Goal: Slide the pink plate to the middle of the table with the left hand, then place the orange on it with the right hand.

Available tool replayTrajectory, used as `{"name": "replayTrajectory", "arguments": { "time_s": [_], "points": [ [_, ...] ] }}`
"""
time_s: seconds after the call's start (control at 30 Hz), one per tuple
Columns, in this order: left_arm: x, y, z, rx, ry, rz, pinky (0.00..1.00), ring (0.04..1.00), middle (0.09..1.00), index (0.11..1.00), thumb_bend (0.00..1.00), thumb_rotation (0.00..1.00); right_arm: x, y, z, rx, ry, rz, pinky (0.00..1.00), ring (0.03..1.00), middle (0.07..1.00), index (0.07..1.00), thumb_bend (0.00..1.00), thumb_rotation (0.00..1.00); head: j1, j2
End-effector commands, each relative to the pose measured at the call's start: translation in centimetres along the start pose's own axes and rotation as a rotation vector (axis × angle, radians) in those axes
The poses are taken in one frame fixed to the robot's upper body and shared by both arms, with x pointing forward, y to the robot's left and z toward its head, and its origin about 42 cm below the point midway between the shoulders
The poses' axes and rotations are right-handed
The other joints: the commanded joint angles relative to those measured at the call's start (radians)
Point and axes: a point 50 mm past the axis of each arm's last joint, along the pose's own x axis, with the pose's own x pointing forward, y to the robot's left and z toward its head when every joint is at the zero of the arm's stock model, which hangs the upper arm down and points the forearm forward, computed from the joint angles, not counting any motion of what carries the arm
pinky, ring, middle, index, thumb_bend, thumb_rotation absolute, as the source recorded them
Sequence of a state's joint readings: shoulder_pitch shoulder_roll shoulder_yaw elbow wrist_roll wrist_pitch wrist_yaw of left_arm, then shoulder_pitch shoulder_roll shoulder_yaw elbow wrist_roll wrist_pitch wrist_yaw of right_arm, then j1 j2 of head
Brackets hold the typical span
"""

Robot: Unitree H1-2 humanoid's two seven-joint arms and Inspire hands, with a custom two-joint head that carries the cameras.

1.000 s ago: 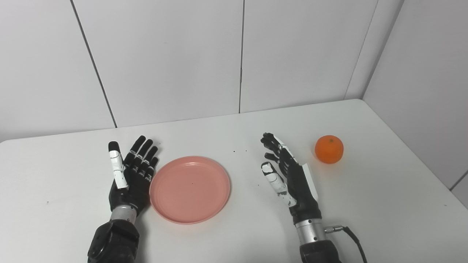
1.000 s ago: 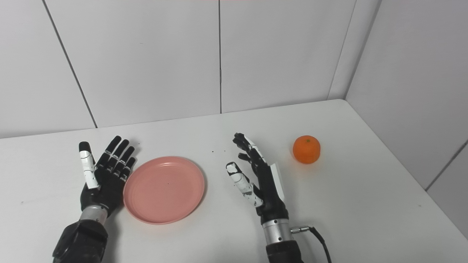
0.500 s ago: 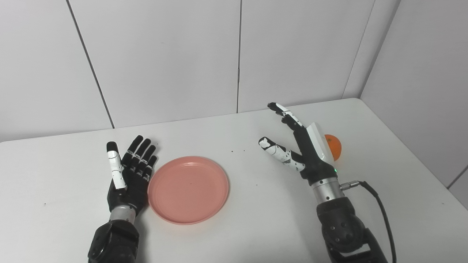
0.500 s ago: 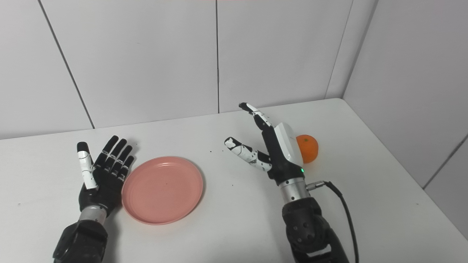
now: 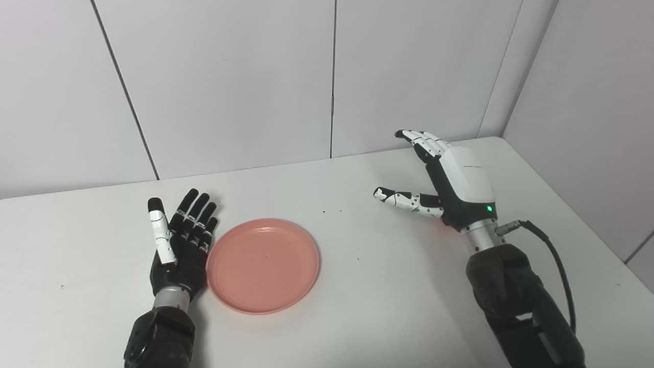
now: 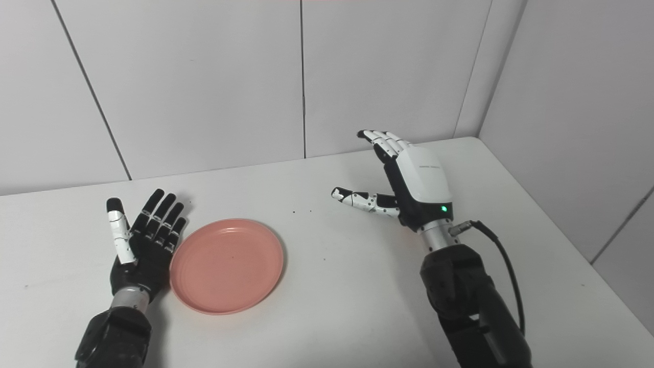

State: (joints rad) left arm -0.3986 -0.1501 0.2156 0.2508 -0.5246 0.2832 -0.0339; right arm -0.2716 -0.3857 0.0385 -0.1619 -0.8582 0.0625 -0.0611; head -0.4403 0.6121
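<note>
Left eye view: I see my right hand (image 5: 457, 181) up over the table (image 5: 357, 286), fingers apart, holding nothing.
Orange: hidden, I think under that hand.
Left hand (image 5: 181, 240): flat, fingers apart, touching the plate (image 5: 263, 265).
Plate: left of middle.
Risk: grabbing blind, I might bump the orange and roll it off.

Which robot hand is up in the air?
The right hand, white-backed and lifted above the table. The left hand lies flat beside the pink plate.
</note>
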Motion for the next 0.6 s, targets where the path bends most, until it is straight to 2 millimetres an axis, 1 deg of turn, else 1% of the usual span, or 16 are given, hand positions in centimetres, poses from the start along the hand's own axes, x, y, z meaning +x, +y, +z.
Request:
{"name": "replayTrajectory", "arguments": {
  "time_s": [0.0,0.13,0.3,0.43,0.57],
  "points": [
    [-0.9,2.1,-2.5,0.008,0.102,0.107,0.97,0.874,0.809,0.736,0.85,0.78,1.7,-1.8,0.0,-0.073,-0.048,-0.073,0.83,0.856,0.851,0.829,0.89,0.9,0.001,-0.001],
    [-1.0,2.2,-2.4,0.007,0.102,0.107,0.96,0.871,0.805,0.737,0.85,0.77,2.2,-1.8,-0.8,-0.116,-0.028,-0.051,0.82,0.843,0.842,0.825,0.89,0.88,-0.002,-0.001],
    [-1.0,2.1,-2.4,0.008,0.104,0.107,0.97,0.873,0.805,0.732,0.85,0.78,2.8,-1.6,-2.0,-0.166,0.017,-0.021,0.8,0.796,0.815,0.805,0.89,0.86,0.0,0.0],
    [-1.0,2.1,-2.5,0.01,0.106,0.099,0.99,0.88,0.813,0.741,0.85,0.78,3.2,-1.4,-3.1,-0.184,0.052,0.013,0.78,0.783,0.804,0.799,0.89,0.85,0.004,0.0],
    [-1.0,2.2,-2.6,0.021,0.108,0.096,0.98,0.874,0.818,0.748,0.84,0.79,3.5,-1.1,-4.4,-0.191,0.092,0.049,0.78,0.781,0.798,0.796,0.88,0.85,0.008,-0.002]
  ]
}}
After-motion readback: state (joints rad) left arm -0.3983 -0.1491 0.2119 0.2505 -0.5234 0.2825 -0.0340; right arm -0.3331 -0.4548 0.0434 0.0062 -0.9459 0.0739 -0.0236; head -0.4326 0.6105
